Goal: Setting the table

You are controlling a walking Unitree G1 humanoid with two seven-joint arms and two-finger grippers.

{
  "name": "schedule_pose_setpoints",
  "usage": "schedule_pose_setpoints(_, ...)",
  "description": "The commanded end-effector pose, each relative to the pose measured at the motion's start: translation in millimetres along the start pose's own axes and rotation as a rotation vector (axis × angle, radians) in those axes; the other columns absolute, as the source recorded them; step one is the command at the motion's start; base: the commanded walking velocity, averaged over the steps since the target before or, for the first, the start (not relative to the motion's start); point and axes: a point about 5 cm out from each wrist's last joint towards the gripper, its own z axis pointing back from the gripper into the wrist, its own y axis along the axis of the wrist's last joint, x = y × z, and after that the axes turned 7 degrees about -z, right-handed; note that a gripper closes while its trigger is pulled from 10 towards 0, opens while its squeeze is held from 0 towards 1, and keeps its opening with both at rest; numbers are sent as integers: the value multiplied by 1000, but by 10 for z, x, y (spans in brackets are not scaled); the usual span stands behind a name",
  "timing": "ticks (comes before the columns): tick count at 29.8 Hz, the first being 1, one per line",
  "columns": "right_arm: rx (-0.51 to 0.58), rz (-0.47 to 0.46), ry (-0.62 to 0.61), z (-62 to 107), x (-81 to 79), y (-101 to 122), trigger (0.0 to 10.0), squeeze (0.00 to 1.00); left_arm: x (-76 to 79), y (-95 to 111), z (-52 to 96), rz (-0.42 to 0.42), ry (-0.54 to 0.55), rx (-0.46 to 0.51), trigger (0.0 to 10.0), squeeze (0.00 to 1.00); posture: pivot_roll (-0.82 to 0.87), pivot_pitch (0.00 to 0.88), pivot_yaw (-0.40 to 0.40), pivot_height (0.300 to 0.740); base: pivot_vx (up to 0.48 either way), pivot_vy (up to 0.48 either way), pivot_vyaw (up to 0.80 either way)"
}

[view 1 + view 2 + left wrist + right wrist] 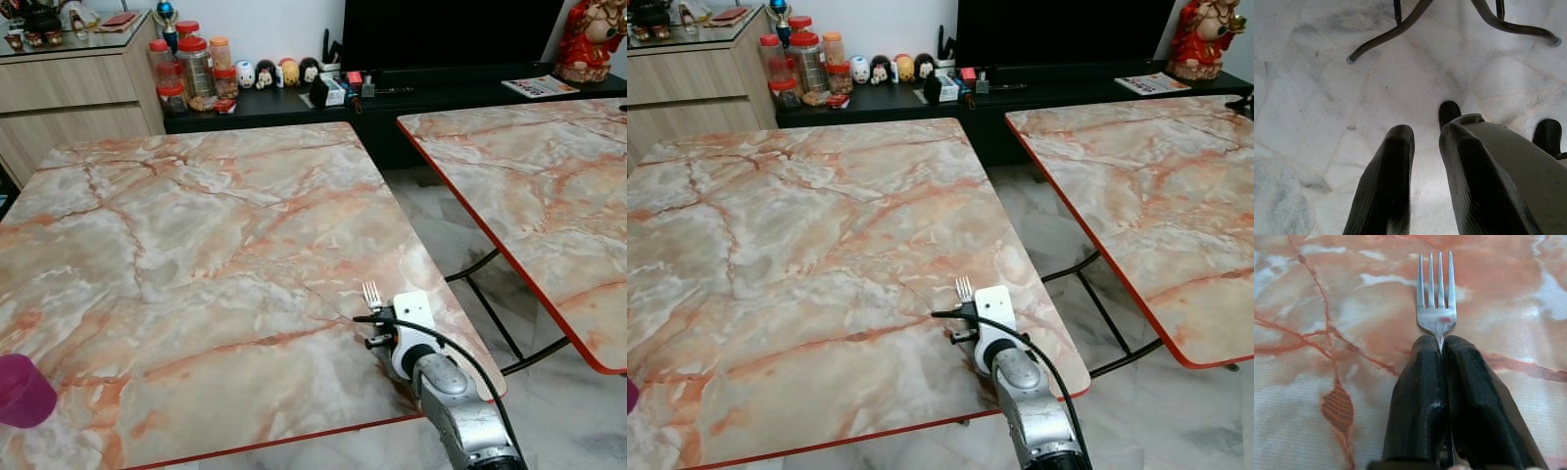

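Right gripper point(1442, 345) clamped tight on the neck of a thin silver metal fork point(1436, 303), tines pointing forward, just above the near right corner of the orange-veined marble-look table point(196, 225). Probably light, stiff and slippery; best held at the flat handle. Left gripper point(1422, 142) hanging idle below that table, slightly parted, holding nothing. Magenta plastic cup point(22, 390) at the table's near left edge.

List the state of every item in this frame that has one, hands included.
Fork: held, tines pointing out past the fingers, above the table.
Right hand: shut on the fork's handle, near the table's corner.
Left hand: open, holding nothing, hanging over the floor.
Pink cup: upright on the table's left edge.
Marble table: unset.
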Motion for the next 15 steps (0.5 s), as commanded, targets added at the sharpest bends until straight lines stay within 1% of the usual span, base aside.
schedule_pose_setpoints(1, -23, -1, -10, -12, 16, -32, 0, 0, -13, -12, -1, 3, 0, -11, 10000, 0, -54, 0, -2, 732, 0, 0, 0)
schedule_pose_setpoints(2, -2, 14, -4, -14, 7, 2, 235, 0, -12, -9, -1, 3, 1, -11, 10000, 0, -54, 0, -3, 732, 0, 0, 0)
schedule_pose_setpoints(4, -2, 14, -4, -14, 7, 2, 235, 0, -12, -9, -1, 3, 1, -11, 10000, 0, -54, 0, -3, 732, 0, 0, 0)
schedule_pose_setpoints(5, 69, 24, 22, -13, -41, 120, 10000, 0, -12, -4, -2, 3, 3, -9, 10000, 0, -55, 0, -3, 732, 0, 0, 0)
schedule_pose_setpoints(6, 69, 24, 22, -13, -41, 120, 10000, 0, -12, -4, -2, 3, 3, -9, 10000, 0, -55, 0, -3, 732, 0, 0, 0)
schedule_pose_setpoints(7, 98, 22, 34, -12, -63, 170, 10000, 0, -13, -2, -3, 3, 4, -9, 10000, 0, -55, 0, -3, 732, 0, 0, 0)
schedule_pose_setpoints(8, 162, 29, 56, -5, -110, 286, 10000, 0, -13, 2, -3, 4, 6, -6, 10000, 0, -53, 0, -5, 732, 0, 0, 0)
schedule_pose_setpoints(9, 187, 37, 63, -1, -128, 331, 10000, 0, -13, 4, -3, 5, 6, -5, 10000, 0, -53, 0, -5, 732, 0, 0, 0)
schedule_pose_setpoints(11, 220, 36, 71, 2, -152, 402, 10000, 0, -12, 4, -3, 4, 6, -5, 10000, 0, -53, 0, -5, 732, 0, 0, 0)
schedule_pose_setpoints(15, 247, 36, 74, 4, -156, 462, 10000, 0, -9, -9, -1, -5, 5, -10, 10000, 0, -52, 0, -7, 732, 0, 0, 0)
